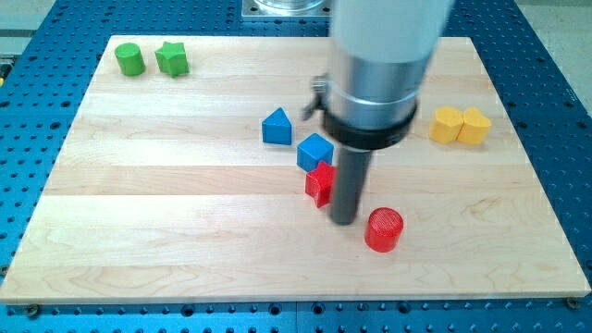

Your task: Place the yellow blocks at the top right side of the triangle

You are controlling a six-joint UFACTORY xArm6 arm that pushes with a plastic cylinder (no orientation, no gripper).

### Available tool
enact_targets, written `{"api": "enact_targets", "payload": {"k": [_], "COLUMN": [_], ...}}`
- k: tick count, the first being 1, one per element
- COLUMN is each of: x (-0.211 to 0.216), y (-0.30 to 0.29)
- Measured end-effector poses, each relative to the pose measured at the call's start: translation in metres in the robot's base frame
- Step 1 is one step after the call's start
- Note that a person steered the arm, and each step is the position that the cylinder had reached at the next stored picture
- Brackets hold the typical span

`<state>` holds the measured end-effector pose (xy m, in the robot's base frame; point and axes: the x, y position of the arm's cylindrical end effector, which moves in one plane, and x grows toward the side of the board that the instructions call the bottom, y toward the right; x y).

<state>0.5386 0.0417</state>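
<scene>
Two yellow blocks sit side by side at the view's right: a yellow hexagon-like block (pixel 448 124) and a yellow heart-like block (pixel 474 127). The blue triangle (pixel 276 127) lies near the board's middle, with a blue cube (pixel 314 151) just below and to its right. My tip (pixel 344 219) rests on the board below the blue cube, right beside a red star-like block (pixel 320 181) on its left and just left of a red cylinder (pixel 384 229). The tip is far left of and below the yellow blocks.
A green cylinder (pixel 129 59) and a green star block (pixel 172 58) sit at the top left of the wooden board (pixel 139 203). The arm's wide body (pixel 377 65) hides part of the board's upper middle. A blue perforated table surrounds the board.
</scene>
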Motion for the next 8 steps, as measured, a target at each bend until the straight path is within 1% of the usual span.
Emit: {"api": "enact_targets", "payload": {"k": [1,2,3,4,5,6,7,8], "x": [0.007,-0.02,-0.049,-0.057,-0.073,-0.094,-0.095,-0.115], "y": [-0.049,-0.029,0.05,0.112,0.188,0.229,0.24,0.239]}}
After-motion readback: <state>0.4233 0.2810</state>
